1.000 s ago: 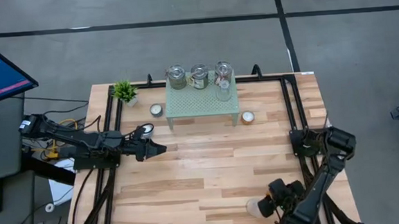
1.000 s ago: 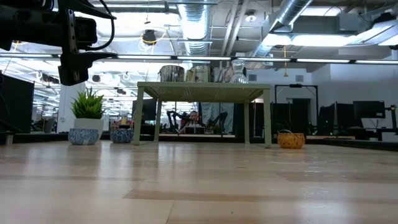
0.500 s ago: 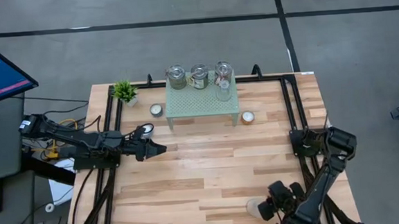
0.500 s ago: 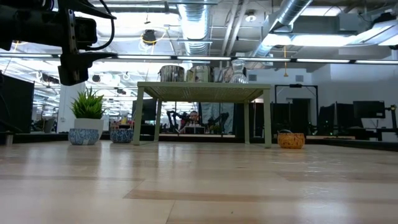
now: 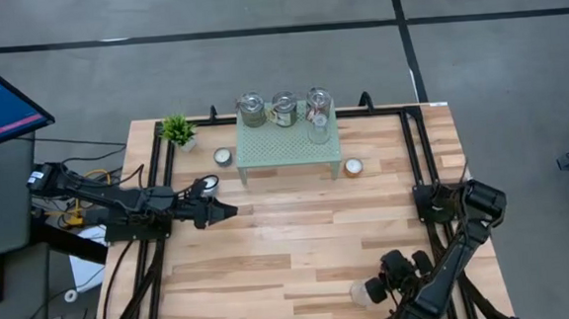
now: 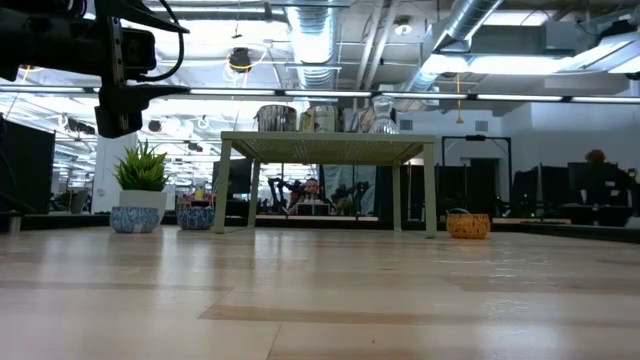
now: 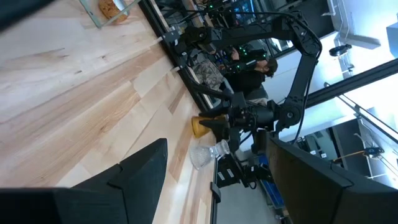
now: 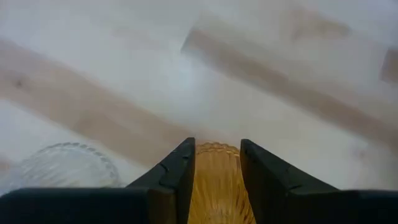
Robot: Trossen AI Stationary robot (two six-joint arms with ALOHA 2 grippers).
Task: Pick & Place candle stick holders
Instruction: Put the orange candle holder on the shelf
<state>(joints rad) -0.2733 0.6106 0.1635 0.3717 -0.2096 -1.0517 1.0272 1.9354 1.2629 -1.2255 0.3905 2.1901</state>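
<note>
The wooden worktop (image 5: pixel 300 243) carries the whole set. At its far side stands the pale green mesh stand (image 5: pixel 287 141), with three silvery glass jars (image 5: pixel 283 108) in a row on top and a clear glass cup (image 5: pixel 318 132) just in front of the rightmost jar. A small potted plant (image 5: pixel 178 129) sits at the far left corner. A white tealight cup (image 5: pixel 223 156) rests on the boards just left of the stand, and an orange tealight cup (image 5: pixel 352 166) just right of it.

The left gripper (image 5: pixel 223 212) waits over the left half of the worktop, well apart from every holder, its jaws released and holding nothing.

The step in hand looks like a pick at the near right edge. There the right gripper (image 8: pixel 214 163) has its jaws set on either side of an amber glass cup (image 8: pixel 217 180), one finger against each flank as the wrist view shows it. I take the jaws as clenched on the cup, and it has just left the boards. A second clear ribbed cup (image 8: pixel 65 165) stands just beside it, apart from the fingers.

The next move calls for a further straight lift that keeps the amber cup upright and clear of its neighbour, then a carry toward the far side, probably to the stand or the boards beside it.
</note>
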